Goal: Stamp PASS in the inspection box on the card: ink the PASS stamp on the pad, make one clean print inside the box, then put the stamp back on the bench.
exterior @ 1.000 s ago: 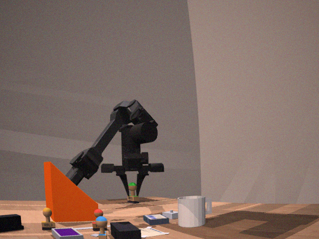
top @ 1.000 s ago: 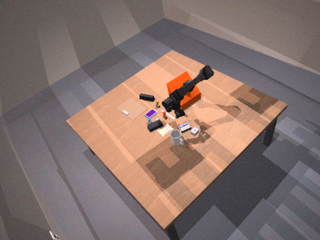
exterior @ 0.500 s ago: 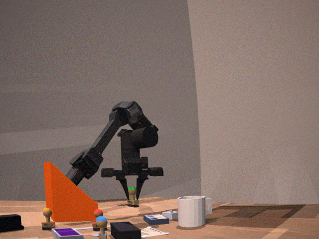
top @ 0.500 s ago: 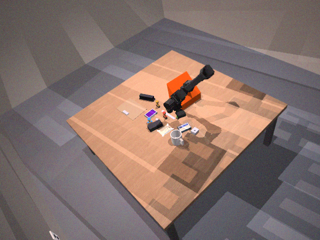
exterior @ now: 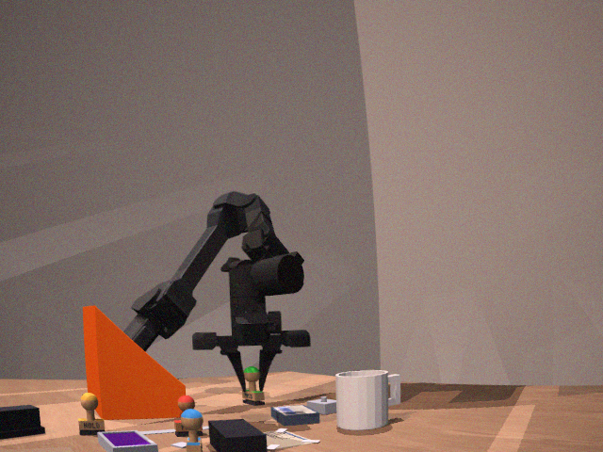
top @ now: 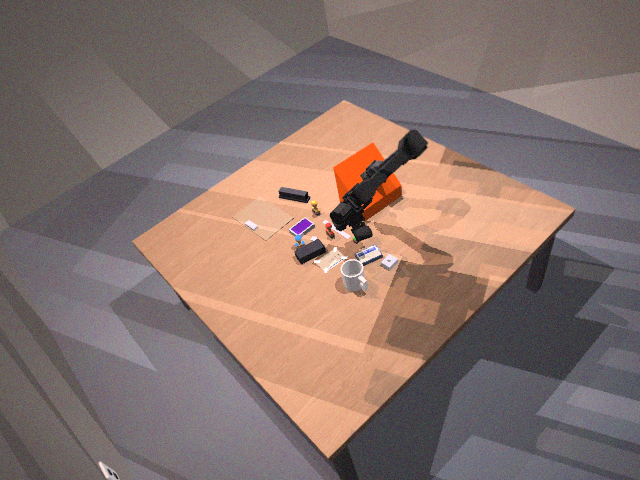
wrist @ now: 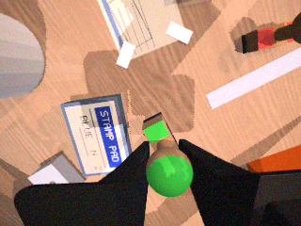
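My gripper point(exterior: 252, 388) point(wrist: 164, 145) is shut on the green-topped stamp point(exterior: 251, 374) point(wrist: 169, 173), held upright low over the table; whether its base touches the wood I cannot tell. The pad labelled STAMP PAD point(top: 368, 254) point(exterior: 295, 416) point(wrist: 96, 137) lies left of the stamp in the wrist view. The card point(top: 329, 260) point(wrist: 165, 25) is taped down farther off, partly cut off at the top of the wrist view. A purple pad point(top: 301, 226) point(exterior: 126, 439) lies beyond the red stamp. The print on the held stamp is too small to read.
A white mug point(top: 352, 276) point(exterior: 361, 401) stands by the card and pad. A small grey block point(top: 389, 261) point(wrist: 54, 175) adjoins the pad. Red point(top: 329, 230), blue point(top: 298, 239) and yellow point(top: 315, 207) stamps, a black block point(top: 310, 251) and an orange wedge point(top: 356, 167) stand around.
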You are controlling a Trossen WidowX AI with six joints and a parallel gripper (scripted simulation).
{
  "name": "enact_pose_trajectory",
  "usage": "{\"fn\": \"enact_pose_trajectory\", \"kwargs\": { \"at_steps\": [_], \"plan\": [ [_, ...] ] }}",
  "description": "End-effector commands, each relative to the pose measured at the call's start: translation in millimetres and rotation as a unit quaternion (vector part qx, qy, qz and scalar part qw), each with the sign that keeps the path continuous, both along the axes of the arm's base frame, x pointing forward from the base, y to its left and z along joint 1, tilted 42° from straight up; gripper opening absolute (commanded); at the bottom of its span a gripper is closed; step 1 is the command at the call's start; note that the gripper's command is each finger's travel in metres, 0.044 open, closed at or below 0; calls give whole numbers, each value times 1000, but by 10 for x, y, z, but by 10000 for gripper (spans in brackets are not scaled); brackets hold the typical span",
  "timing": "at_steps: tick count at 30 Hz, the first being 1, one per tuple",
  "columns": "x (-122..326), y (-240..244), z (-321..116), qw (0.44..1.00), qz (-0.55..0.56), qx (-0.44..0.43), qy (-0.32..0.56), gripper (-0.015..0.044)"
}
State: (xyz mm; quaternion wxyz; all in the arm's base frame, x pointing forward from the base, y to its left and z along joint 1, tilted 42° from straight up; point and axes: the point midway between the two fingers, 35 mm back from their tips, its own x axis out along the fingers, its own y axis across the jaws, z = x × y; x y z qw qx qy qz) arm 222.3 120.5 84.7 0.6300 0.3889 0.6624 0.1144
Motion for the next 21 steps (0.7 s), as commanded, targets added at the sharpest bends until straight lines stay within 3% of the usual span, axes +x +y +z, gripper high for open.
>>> {"fn": "enact_pose_trajectory", "kwargs": {
  "at_steps": [1, 21],
  "plan": [
    [-11, 42, -87, 1000, -1, -2, 8, 0],
    [-22, 213, -259, 1000, -1, 1, 8, 0]
  ]
}}
